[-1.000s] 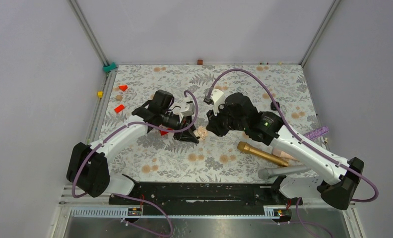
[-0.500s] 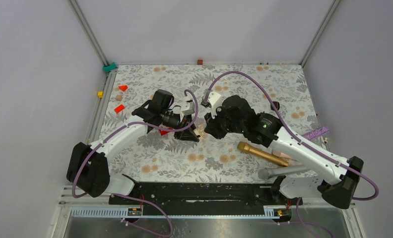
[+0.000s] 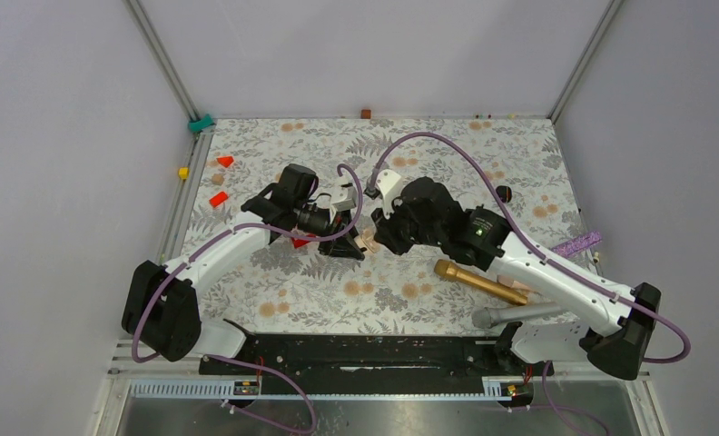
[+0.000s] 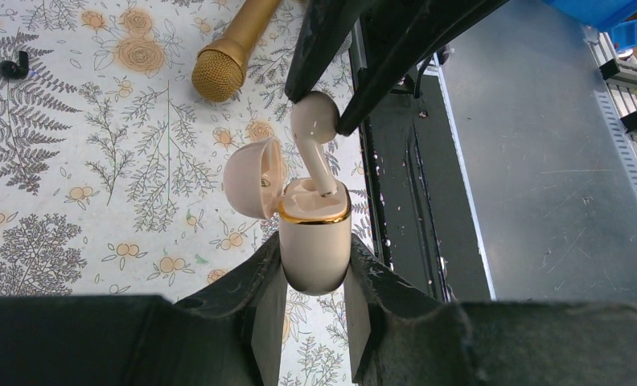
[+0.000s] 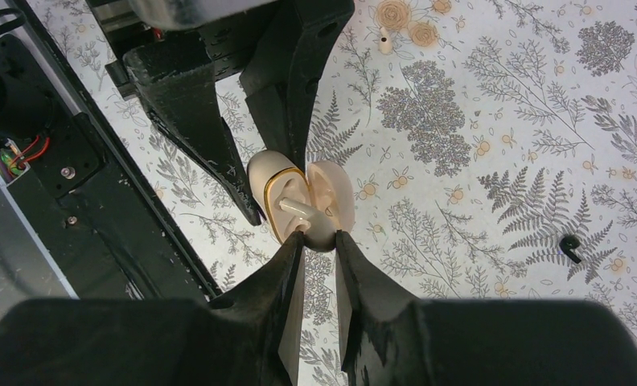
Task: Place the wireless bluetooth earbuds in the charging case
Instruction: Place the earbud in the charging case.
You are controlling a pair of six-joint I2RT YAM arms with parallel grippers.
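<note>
Left gripper is clamping one pale pink charging case by its lower body, a finger pressing on each side, and is holding it upright with its gold rim on top and its lid hanging open to one side. Right gripper is pinching the rounded head of one matching pale earbud; its stem is reaching down into the open mouth of the case while the head is standing clear above the rim. One black bud is lying alone on the floral cloth, well apart from the case. One pale speck is lying farther off, possibly another bud, though it is too small to tell. Two microphones are lying close together near the right arm, one gold microphone and one grey microphone. Two orange-red pieces are sitting in the open near the cloth's left edge. Seen from above, the left arm is stretching from its base at the near left, forward and inward, with its wrist turning toward the middle of the table. The right arm is running diagonally in from the near right with its wrist bending downward, and the two grippers are meeting tip to tip at the case
</note>
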